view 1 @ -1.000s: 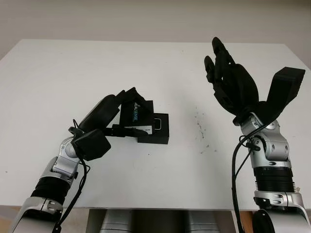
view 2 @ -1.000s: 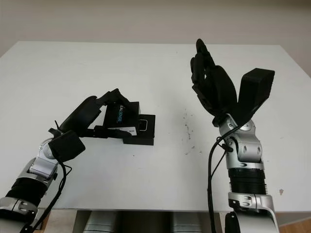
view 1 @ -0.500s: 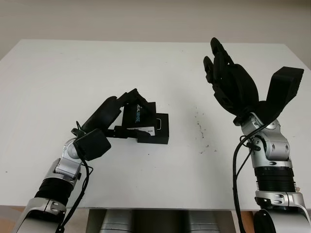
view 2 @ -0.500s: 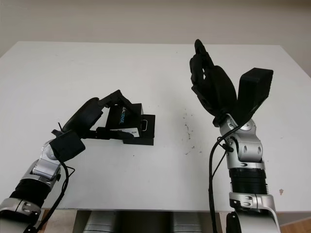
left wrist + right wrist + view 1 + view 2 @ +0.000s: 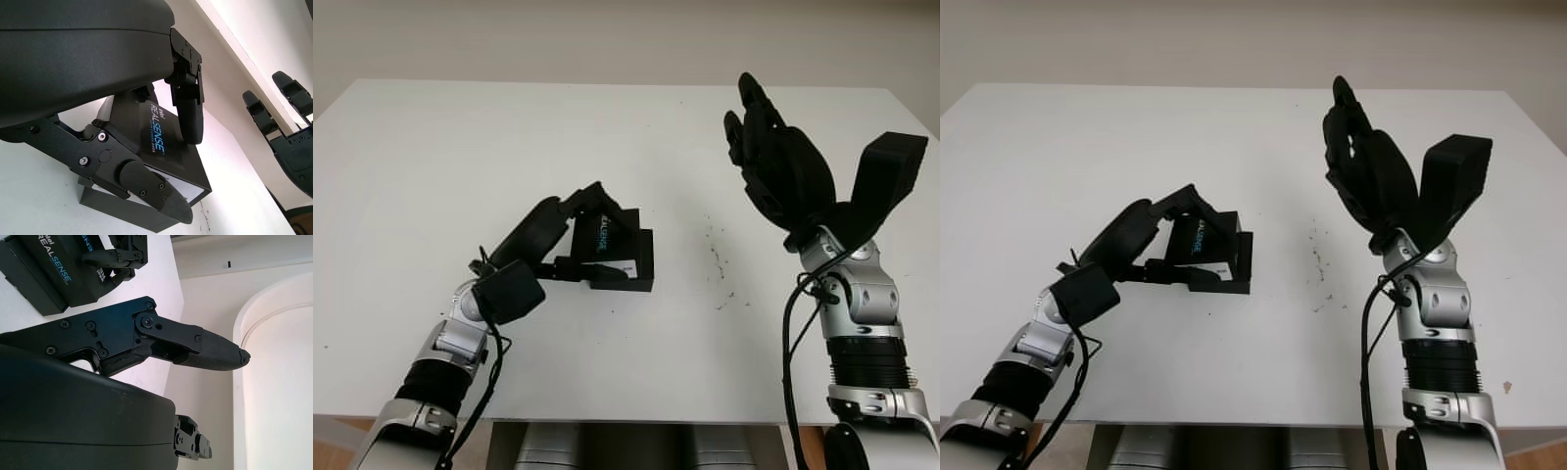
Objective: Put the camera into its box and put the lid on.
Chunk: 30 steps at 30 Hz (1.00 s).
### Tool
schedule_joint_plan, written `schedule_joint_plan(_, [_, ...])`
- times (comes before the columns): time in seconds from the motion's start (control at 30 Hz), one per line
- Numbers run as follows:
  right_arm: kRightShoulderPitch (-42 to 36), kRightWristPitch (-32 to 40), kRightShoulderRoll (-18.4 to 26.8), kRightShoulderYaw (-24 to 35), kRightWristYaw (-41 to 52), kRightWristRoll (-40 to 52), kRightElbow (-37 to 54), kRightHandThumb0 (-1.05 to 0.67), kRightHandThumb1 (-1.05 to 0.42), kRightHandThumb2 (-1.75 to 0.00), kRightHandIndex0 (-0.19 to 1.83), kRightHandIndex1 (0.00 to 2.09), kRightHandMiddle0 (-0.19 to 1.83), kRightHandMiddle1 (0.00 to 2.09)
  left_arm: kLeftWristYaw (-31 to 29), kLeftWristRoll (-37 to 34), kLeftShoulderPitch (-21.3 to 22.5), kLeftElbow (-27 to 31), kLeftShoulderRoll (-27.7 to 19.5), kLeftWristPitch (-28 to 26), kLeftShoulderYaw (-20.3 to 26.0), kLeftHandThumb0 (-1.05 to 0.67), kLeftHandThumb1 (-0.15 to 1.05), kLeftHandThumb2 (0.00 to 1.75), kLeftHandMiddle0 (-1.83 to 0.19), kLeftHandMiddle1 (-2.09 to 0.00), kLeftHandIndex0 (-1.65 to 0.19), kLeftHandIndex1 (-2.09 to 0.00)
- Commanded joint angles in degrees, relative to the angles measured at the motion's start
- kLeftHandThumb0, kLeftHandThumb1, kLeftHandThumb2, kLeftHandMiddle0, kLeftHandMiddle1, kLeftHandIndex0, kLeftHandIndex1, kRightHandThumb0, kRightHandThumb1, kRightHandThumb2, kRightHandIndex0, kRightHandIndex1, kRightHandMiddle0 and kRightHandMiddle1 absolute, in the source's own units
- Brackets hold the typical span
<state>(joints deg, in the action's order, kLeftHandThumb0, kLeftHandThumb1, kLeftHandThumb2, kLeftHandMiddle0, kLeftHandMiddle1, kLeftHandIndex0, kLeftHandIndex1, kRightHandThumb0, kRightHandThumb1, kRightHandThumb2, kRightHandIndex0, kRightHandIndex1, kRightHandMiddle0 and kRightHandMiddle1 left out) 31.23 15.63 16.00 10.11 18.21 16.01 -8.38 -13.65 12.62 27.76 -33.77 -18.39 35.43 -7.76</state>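
Observation:
A black box [image 5: 637,268] sits on the white table [image 5: 450,147] left of centre. My left hand [image 5: 596,234] is shut on the black lid [image 5: 604,235] with "REALSENSE" lettering, fingers on its far edge and thumb on its near edge. The lid is held tilted over the box and hides the box's inside. In the left wrist view the lid [image 5: 157,133] sits between a finger [image 5: 188,115] and the thumb [image 5: 142,183]. My right hand [image 5: 773,162] is open, raised above the table's right side, well apart from the box.
A few dark specks [image 5: 716,260] mark the table between the box and the right arm. The table's front edge runs just below both forearms. Bare white surface lies behind and to the left of the box.
My left hand has carried the lid to the right, over the box, covering the pale item seen in its opening before. The right hand has stayed put.

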Motion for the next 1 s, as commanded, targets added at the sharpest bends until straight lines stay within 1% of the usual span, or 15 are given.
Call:
schedule_joint_plan(0.0, [-0.1,0.4,0.4,0.1,0.0,0.1,1.2,-0.78,-1.05,-0.7,-0.19,0.0,-0.19,0.0,0.0,0.0,0.7,1.0,0.6,0.3,-0.6,-0.15,0.97,0.05,-0.29,-1.54,-0.29,-1.47])
schedule_joint_plan(0.1, [-0.3,0.3,0.4,0.1,0.1,0.1,1.3,-0.77,-1.05,-0.7,-0.19,0.0,-0.19,0.0,-0.5,-0.1,0.9,1.2,1.0,-0.3,-0.8,-0.14,0.98,0.06,-0.28,-1.56,-0.27,-1.48])
schedule_joint_plan(0.43, [-0.6,0.8,0.3,0.3,-0.3,0.4,1.9,-0.78,-1.05,-0.7,-0.19,0.0,-0.19,0.0,-0.4,0.3,1.5,0.4,2.4,0.0,-1.6,-0.12,0.97,0.05,-0.29,-1.59,-0.27,-1.49])
schedule_joint_plan(0.57, [-0.6,1.0,0.5,0.4,-0.3,0.4,2.0,-0.78,-1.05,-0.7,-0.19,0.0,-0.19,0.0,0.5,1.5,1.4,1.1,2.8,-0.5,-2.0,-0.12,0.97,0.05,-0.27,-1.59,-0.27,-1.49])
schedule_joint_plan(0.67, [-0.7,1.3,0.5,0.4,-0.7,0.3,2.2,-0.78,-1.05,-0.69,-0.19,0.0,-0.19,0.0,1.4,2.0,1.7,0.6,3.3,0.0,-2.2,-0.12,0.96,0.05,-0.27,-1.6,-0.26,-1.5])
schedule_joint_plan(0.87, [-0.6,1.6,0.4,0.5,-0.7,0.4,2.4,-0.78,-1.05,-0.69,-0.19,0.0,-0.19,0.0,2.2,2.9,1.6,1.1,3.3,-0.4,-2.3,-0.11,0.97,0.05,-0.26,-1.53,-0.24,-1.48])
schedule_joint_plan(0.97, [-0.7,1.7,0.3,0.4,-0.7,0.5,2.5,-0.77,-1.05,-0.7,-0.19,0.0,-0.19,0.0,3.3,3.8,1.4,1.8,3.5,-1.1,-2.4,-0.1,0.96,0.05,-0.27,-1.55,-0.25,-1.47])
